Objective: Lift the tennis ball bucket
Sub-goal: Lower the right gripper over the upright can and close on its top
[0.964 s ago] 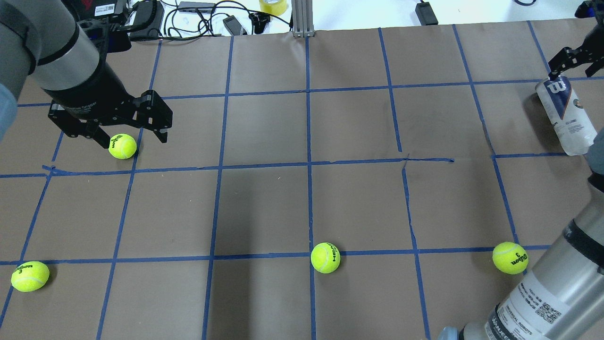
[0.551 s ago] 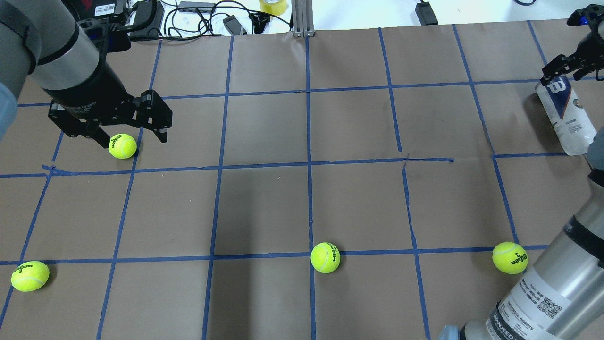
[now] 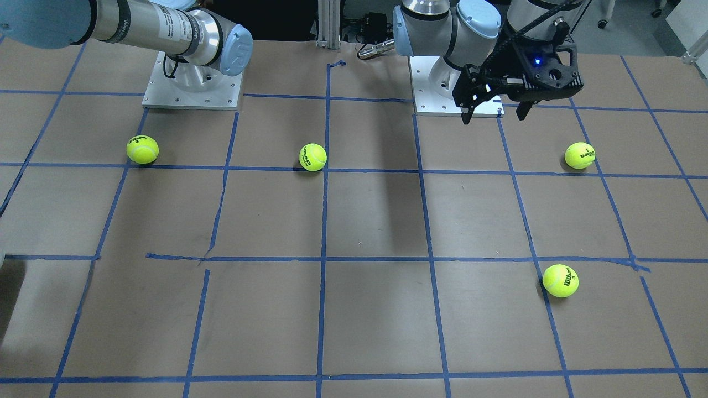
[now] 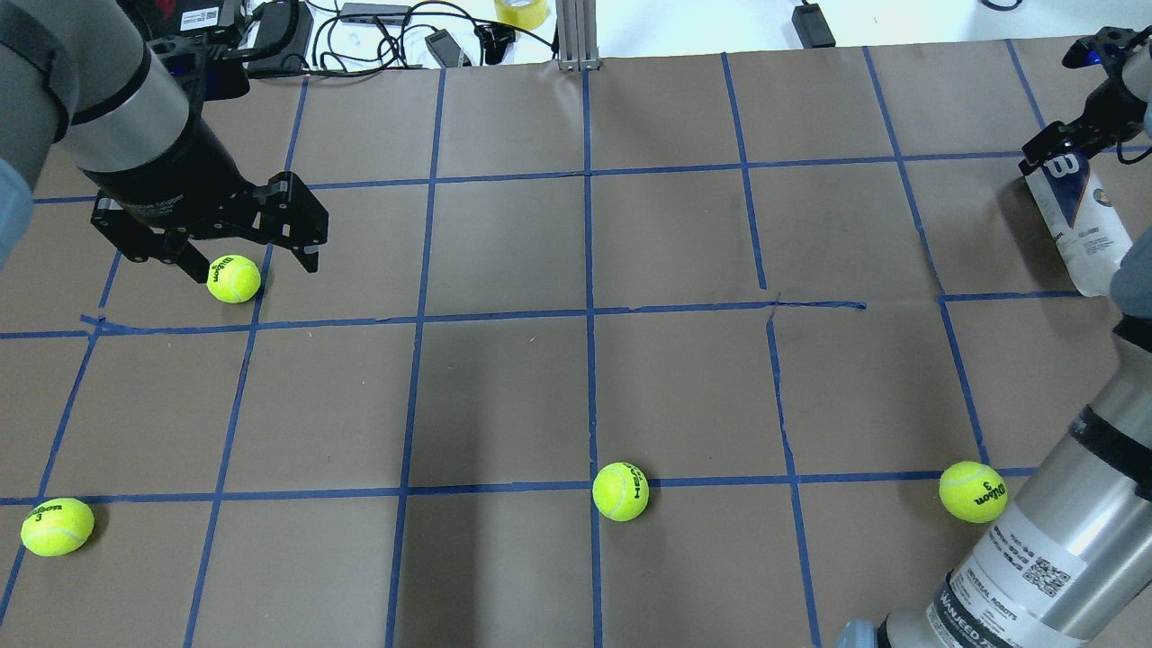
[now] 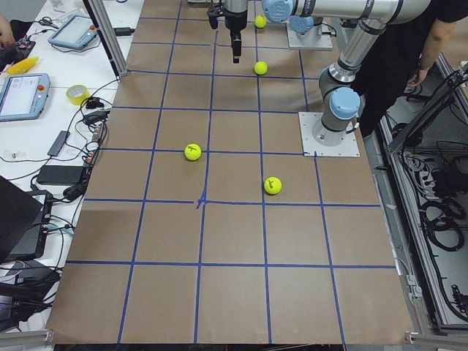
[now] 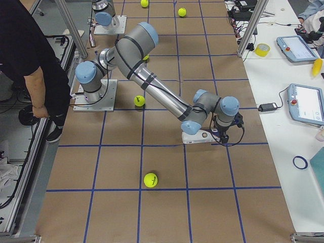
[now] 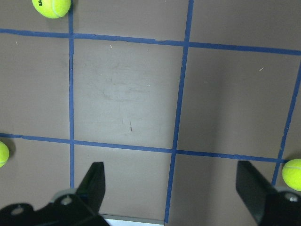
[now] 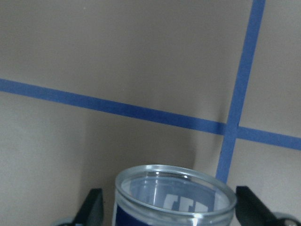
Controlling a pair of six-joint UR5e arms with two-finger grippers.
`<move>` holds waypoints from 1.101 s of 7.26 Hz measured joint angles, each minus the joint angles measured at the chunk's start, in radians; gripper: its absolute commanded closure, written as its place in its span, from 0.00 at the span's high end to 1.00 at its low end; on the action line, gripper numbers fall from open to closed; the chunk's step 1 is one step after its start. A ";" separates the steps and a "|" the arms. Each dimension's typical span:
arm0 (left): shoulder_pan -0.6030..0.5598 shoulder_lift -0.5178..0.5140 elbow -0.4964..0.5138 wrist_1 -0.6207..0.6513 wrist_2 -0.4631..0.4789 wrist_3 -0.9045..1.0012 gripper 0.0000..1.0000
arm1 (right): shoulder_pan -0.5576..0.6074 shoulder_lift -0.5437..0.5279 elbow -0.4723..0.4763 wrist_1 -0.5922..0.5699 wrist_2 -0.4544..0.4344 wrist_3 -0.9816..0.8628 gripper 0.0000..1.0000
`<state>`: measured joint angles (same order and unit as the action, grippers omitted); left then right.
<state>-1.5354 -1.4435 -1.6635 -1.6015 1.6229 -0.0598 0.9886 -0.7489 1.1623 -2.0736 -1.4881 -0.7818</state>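
Note:
The tennis ball bucket (image 4: 1084, 229), a clear can with a white and navy label, lies tilted at the table's far right edge. It also shows in the exterior right view (image 6: 196, 136). My right gripper (image 4: 1053, 155) is open and straddles the can's open rim (image 8: 175, 186). Its fingers (image 8: 92, 207) stand a little clear of the rim on both sides. My left gripper (image 4: 252, 264) is open and empty, hovering high over bare table at the left. The can is out of the front-facing view.
Three tennis balls lie near the front: one at the left (image 4: 57, 526), one in the middle (image 4: 620, 491), one at the right (image 4: 972, 491) beside my right arm's lower link. Cables and devices (image 4: 360, 27) lie beyond the far edge.
My right gripper has moved down and over the can's far end, so its fingers now flank the rim. The can has not moved. The left arm has not moved.

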 measured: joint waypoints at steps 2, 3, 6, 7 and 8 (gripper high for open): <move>0.000 0.000 0.000 0.000 0.000 0.000 1.00 | 0.000 0.008 -0.006 -0.002 -0.005 0.009 0.98; 0.000 0.000 0.001 0.000 0.000 0.000 1.00 | 0.000 0.009 -0.008 -0.002 -0.001 0.024 0.96; 0.001 0.000 0.001 -0.001 0.000 0.000 1.00 | 0.000 0.019 -0.013 -0.003 0.002 0.072 0.72; 0.000 0.000 0.001 -0.001 0.000 0.000 1.00 | 0.000 0.022 -0.013 -0.002 0.002 0.076 0.63; 0.000 0.000 0.001 -0.002 0.000 0.000 1.00 | -0.001 0.021 -0.013 -0.002 0.002 0.077 0.63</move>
<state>-1.5352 -1.4435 -1.6628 -1.6030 1.6229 -0.0598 0.9879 -0.7274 1.1489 -2.0754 -1.4862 -0.7046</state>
